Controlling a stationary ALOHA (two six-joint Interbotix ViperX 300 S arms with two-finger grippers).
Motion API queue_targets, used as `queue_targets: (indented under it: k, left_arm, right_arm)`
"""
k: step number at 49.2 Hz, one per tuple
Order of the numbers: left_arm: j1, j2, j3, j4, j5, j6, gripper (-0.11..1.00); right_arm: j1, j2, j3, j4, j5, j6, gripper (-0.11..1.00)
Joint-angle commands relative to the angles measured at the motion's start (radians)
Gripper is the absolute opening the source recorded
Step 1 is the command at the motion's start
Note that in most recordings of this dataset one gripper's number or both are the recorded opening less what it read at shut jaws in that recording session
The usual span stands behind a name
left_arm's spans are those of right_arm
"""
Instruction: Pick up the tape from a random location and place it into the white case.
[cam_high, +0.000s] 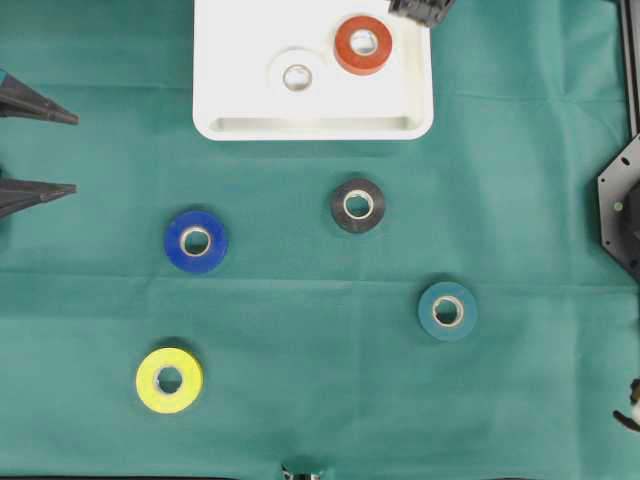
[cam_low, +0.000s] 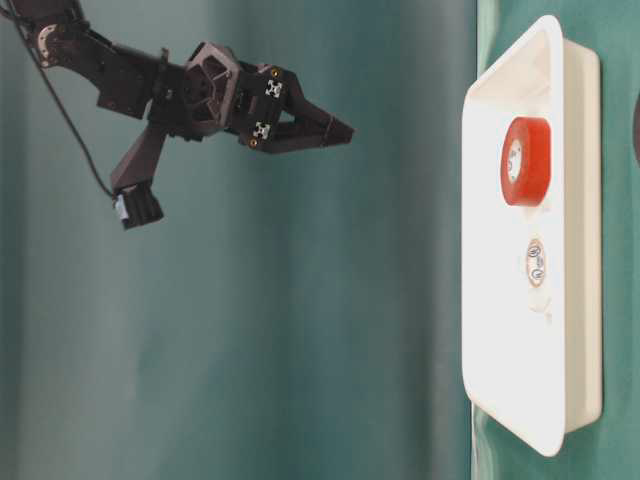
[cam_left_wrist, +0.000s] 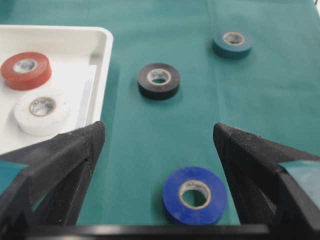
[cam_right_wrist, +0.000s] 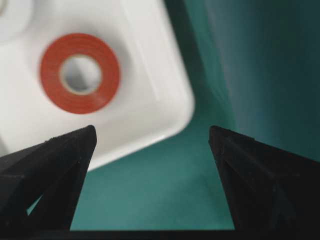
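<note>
In the left wrist view the left tool (cam_left_wrist: 157, 137) stands wide open and empty, high over the green cloth of the desk (cam_left_wrist: 280, 90). Just in front of it lies a blue tape roll (cam_left_wrist: 194, 195), further on a black tape roll (cam_left_wrist: 159, 81), and farthest a teal tape roll (cam_left_wrist: 232, 44). This view does not show the yellow tape roll (cam_high: 169, 380); only the overhead view has it, near the lower left. On the left side is the white case (cam_left_wrist: 102, 65), with a red tape roll (cam_left_wrist: 26, 70) and a white tape roll (cam_left_wrist: 42, 111) lying flat inside, close together. The right tool (cam_right_wrist: 152, 135) is also wide open and holds nothing. The table-level view shows it raised in the air, well apart from the case. Nothing lies between the loose rolls.
</note>
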Motion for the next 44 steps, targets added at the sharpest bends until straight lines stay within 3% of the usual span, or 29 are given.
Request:
queue_targets:
  k: [1,29,44]
  left_arm:
    - [0.003,0.011,-0.023,-0.003,-0.006,0.0,0.97]
    - [0.002,0.011,-0.025,-0.003,-0.008,0.0,0.97]
    - [0.002,0.011,-0.025,-0.003,-0.008,-0.002,0.97]
  right_arm:
    - [0.052,-0.028,-0.023,0.002,-0.002,0.006,0.91]
    - [0.416,-0.028,-0.02,0.002,-0.02,0.179,0.91]
    - [0.443,-0.031,-0.014,-0.005,-0.035,0.206,0.91]
